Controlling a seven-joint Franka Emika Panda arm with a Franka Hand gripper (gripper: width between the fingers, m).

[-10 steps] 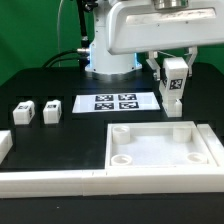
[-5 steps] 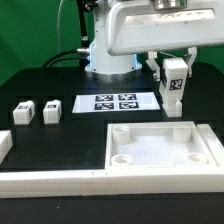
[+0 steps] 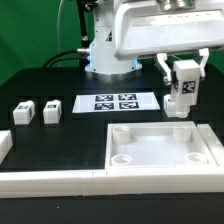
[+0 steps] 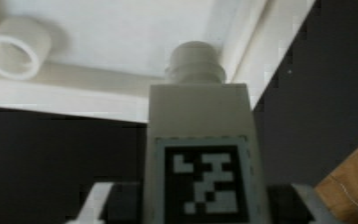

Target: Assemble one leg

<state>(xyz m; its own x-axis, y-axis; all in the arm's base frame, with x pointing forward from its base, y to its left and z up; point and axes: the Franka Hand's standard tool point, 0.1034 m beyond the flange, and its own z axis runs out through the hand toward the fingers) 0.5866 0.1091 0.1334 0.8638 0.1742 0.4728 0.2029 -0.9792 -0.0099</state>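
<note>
Your gripper (image 3: pixel 181 78) is clamped on the leg (image 3: pixel 180 92) and holds it upright in the air at 1 o'clock of the panel (image 3: pixel 160 145). The pickup looks done. Lowering and seating it in a corner socket (image 4: pixel 19 52) remain.

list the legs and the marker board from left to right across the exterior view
leftmost leg → second leg → marker board → third leg → held leg, in the gripper
</note>
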